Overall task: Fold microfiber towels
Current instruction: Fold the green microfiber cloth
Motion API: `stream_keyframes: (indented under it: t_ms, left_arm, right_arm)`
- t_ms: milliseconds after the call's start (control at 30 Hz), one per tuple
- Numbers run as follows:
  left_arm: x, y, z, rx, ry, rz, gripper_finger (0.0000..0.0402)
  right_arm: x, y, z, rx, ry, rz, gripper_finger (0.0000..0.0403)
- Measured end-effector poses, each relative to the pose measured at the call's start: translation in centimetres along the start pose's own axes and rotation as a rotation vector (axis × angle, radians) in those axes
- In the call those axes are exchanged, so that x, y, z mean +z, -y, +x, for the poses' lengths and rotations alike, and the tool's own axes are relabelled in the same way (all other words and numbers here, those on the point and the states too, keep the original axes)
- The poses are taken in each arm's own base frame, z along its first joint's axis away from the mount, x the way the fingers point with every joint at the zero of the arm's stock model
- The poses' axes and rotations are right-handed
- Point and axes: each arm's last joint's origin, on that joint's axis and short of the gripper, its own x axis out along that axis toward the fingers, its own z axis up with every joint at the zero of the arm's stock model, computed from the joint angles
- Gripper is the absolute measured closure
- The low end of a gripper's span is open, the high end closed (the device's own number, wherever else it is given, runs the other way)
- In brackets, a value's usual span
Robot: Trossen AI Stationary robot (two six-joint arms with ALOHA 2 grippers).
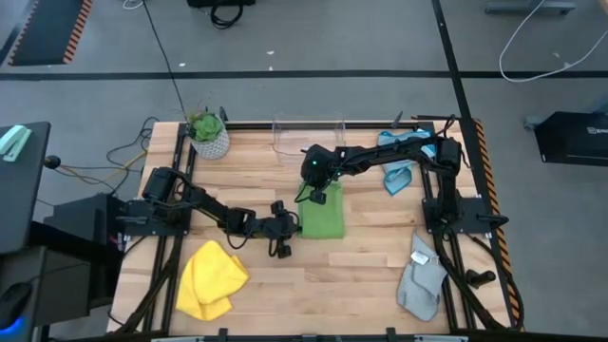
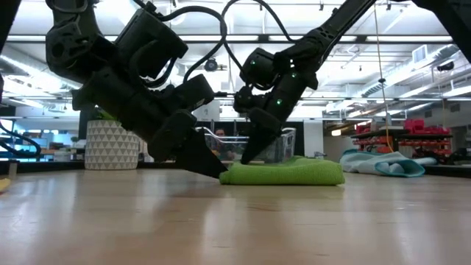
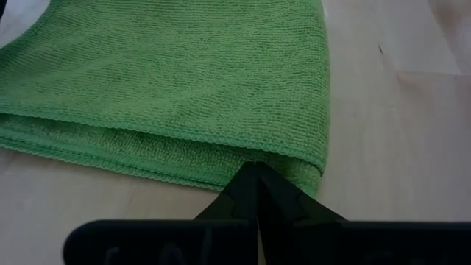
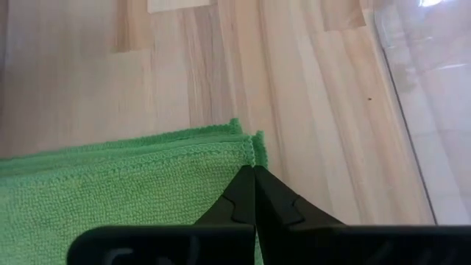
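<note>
The green towel (image 1: 323, 217) lies folded in several layers on the middle of the table (image 1: 361, 275). My left gripper (image 1: 290, 228) is shut at the towel's left edge, close to the near left corner. My right gripper (image 1: 316, 198) is shut at its far left corner, reaching in from the right. In the low view the left gripper (image 2: 223, 174) slants down to the towel's end at table height, and the right gripper (image 2: 245, 158) points steeply down onto the towel's top (image 2: 287, 171). My left gripper meets the stacked hems of the left edge (image 3: 283, 168) beside the near left corner, slanting down from the table's left. Its own fingers hide how many layers lie between them. The towel lies flat on the table. My right gripper has its fingertips on the far left corner (image 4: 249, 151), coming steeply from above. The tips cover the place of contact, so one layer or several cannot be told. The towel rests flat, its layers stacked.
A yellow towel (image 1: 211, 280) lies crumpled at the near left, a grey one (image 1: 421, 280) at the near right, and a light blue one (image 1: 399, 171) at the far right. A potted plant (image 1: 207, 135) and a clear bin (image 1: 307, 138) stand along the far edge.
</note>
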Motion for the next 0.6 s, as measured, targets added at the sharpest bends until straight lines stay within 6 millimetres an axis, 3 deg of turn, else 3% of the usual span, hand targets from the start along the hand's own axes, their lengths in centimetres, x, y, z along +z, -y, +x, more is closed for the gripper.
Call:
stream_keyframes:
  t_ms: [300,400,600]
  left_arm:
    - [0.00,0.00,0.00,0.000,-0.001,-0.004,0.0397]
    - [-0.01,0.00,0.00,-0.001,-0.001,-0.029,0.0389]
    - [-0.08,0.42,-0.13,-0.026,-0.003,-0.040,0.0333]
  right_arm:
    - [0.25,0.03,-0.02,-0.004,0.023,0.022,0.0391]
    - [0.25,0.05,-0.02,-0.004,0.024,0.036,0.0370]
    - [0.29,0.05,-0.02,-0.005,0.028,0.031,0.0301]
